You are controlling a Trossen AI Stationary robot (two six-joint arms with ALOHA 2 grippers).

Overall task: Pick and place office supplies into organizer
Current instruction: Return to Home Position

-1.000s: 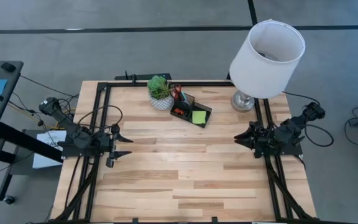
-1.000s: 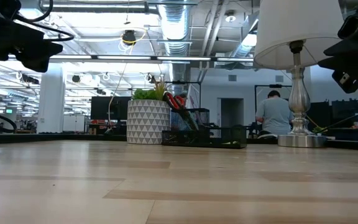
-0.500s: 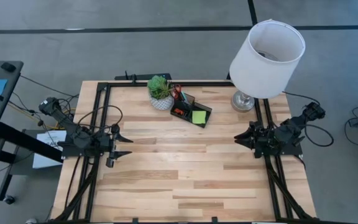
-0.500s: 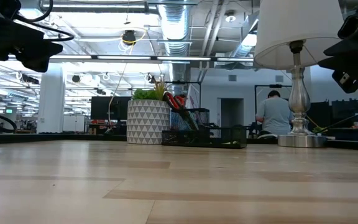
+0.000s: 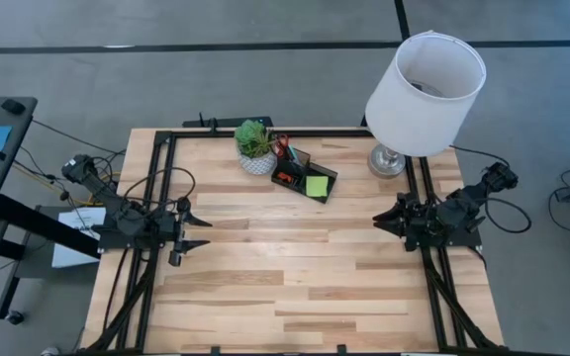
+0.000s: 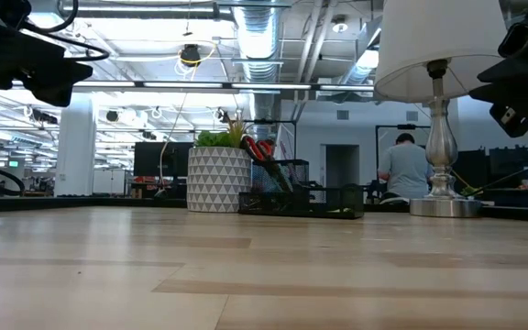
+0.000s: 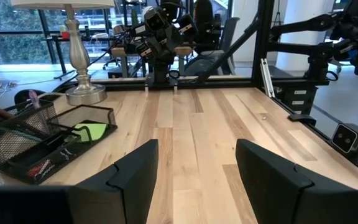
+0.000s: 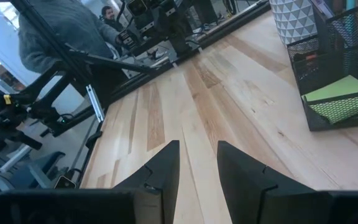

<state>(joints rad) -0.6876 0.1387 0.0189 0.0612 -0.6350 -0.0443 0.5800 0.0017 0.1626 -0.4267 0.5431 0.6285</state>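
- Toward the far edge of the table (image 5: 295, 287), the black organizer (image 5: 303, 176) sits just beside the white patterned plant pot (image 5: 256, 162), between the pot and the lamp (image 5: 425, 79).
- The lime-green sticky-note pad (image 5: 317, 186) lies in the organizer's low tray (the right wrist view shows it behind the mesh wall). A small orange-red eraser (image 5: 285, 177) sits in the organizer next to it.
- The red-handled scissors (image 5: 283, 150) stand in the taller pen compartment, handles up. The pens beside them are too small to tell apart.
- The left gripper (image 5: 204, 231) hangs above the table's left side, well apart from the organizer, its fingers spread wide and holding nothing.
- The right gripper (image 5: 378, 222) hangs over the right side, near the lamp, its fingers parted by a narrower gap and likewise empty.
- A person (image 6: 404, 170) shows in the room beyond, back turned to the table.
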